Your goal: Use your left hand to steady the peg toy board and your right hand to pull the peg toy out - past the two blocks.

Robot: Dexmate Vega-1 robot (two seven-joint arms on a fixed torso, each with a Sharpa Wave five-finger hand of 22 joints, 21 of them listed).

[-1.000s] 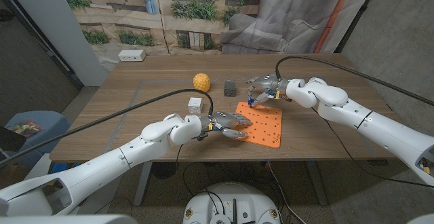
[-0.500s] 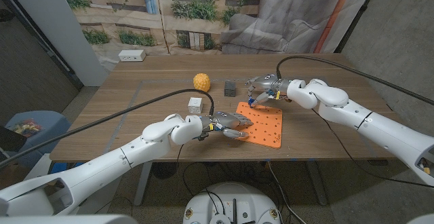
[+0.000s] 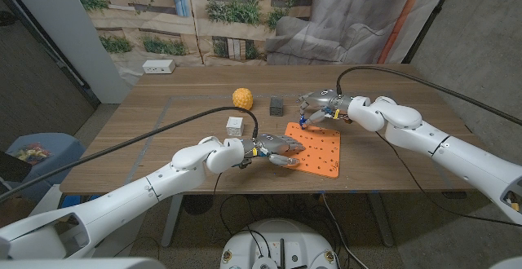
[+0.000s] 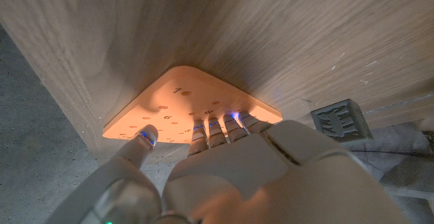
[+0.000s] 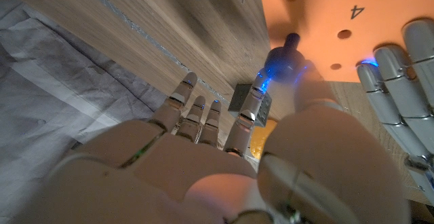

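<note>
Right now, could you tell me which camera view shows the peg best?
The right wrist view: the blue peg appears close up, pinched by the right hand at the orange board. In the head view it is a tiny speck. The left wrist view shows the board's holes.

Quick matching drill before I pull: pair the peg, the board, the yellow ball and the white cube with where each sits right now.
Things:
1. small dark blue peg
2. flat orange plastic peg board
3. bumpy yellow ball
4. small white cube

Places:
A. far side of the wooden table, by the dark block
B. pinched by the right robot hand
C. under the left robot hand fingers
D. just left of the board

Pairs: 1-B, 2-C, 3-A, 4-D
</note>
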